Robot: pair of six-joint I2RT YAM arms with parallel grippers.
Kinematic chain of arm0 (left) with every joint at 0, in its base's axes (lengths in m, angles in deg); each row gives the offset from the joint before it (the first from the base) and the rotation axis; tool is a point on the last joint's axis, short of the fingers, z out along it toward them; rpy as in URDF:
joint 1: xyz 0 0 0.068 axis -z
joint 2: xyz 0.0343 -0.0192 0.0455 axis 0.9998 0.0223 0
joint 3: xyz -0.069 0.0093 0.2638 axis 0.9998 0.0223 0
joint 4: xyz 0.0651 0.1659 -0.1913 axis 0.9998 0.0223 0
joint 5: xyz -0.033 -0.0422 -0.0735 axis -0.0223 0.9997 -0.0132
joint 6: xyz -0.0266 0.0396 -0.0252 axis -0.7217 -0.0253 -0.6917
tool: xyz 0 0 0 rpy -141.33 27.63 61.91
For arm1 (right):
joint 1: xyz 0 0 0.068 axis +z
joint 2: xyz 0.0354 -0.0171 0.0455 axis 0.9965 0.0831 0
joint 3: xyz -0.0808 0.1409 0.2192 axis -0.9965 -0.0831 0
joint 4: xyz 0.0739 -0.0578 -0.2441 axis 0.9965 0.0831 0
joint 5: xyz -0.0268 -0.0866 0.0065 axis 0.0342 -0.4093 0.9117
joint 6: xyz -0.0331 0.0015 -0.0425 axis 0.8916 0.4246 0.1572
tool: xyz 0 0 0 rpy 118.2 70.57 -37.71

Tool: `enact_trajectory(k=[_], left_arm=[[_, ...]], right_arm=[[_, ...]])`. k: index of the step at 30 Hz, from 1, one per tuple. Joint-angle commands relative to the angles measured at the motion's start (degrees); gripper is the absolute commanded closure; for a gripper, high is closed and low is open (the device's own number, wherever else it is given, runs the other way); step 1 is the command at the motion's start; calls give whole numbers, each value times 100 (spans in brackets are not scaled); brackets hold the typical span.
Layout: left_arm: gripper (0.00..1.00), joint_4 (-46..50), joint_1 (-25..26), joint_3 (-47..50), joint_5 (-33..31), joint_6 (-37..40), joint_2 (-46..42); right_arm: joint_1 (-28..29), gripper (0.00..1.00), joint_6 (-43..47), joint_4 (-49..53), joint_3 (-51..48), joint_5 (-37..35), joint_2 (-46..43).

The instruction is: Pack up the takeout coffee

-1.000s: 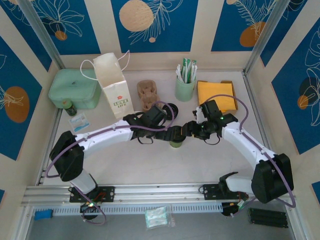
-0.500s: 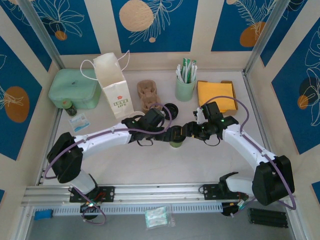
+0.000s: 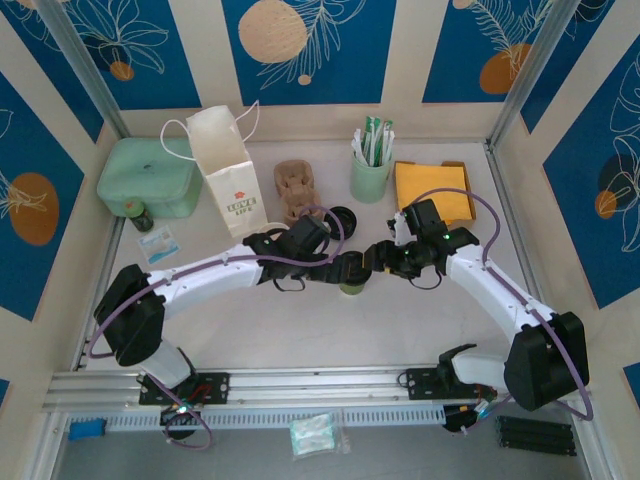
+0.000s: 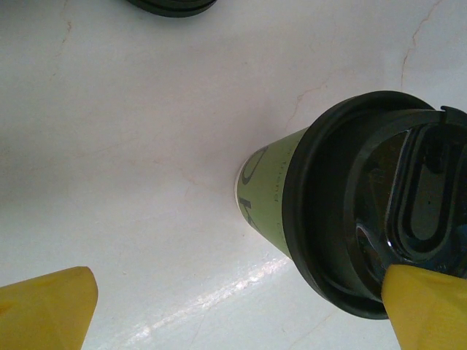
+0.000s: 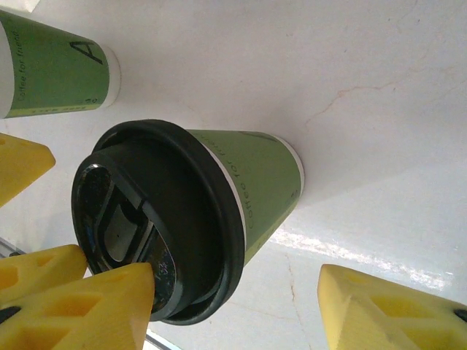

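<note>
Checking in from the remote desk: the takeout coffee (image 5: 255,182) stands upright on the white, faintly veined table (image 3: 300,330), roughly dead centre, with both arms meeting over it. The tapered paper wall is matte olive green, and the round black plastic lid (image 4: 343,219) is glossy with a raised rim.

My left gripper (image 4: 233,306) is spread wide. One smooth yellow finger (image 4: 427,310) overlaps the lid rim at 5 o'clock in its wrist view, and the other is well clear at 7. The right gripper (image 5: 237,306) is apart too, not clamped: a yellow finger (image 5: 95,306) with triangular cut-outs sits at the lid edge at 7 o'clock, and its mate stands off the cup at 5.

A lidless cup (image 5: 51,69) sits near at 10 o'clock. From above, the white paper bag (image 3: 228,170) stands well apart at 10 o'clock, and there's bare tabletop toward 6.
</note>
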Motion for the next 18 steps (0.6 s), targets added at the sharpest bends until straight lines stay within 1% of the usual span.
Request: enact_trajectory(k=[1,6,9,13,18], left_arm=[[1,288,11,-132,-49,136,63],[1,360,16,-385,38,225,27],[1,401,9,-598,112,268,-32],[0,384,9,-829,156,293,-219],[1,437,-73,-868,-14,310,-666]], right_arm=[[16,37,36,210,192,208,-143],[46,32,125,397,401,13,-321],[113,32,218,597,599,-144,-344],[315,31,304,831,886,-419,-275],[716,30,422,1173,1247,-906,1]])
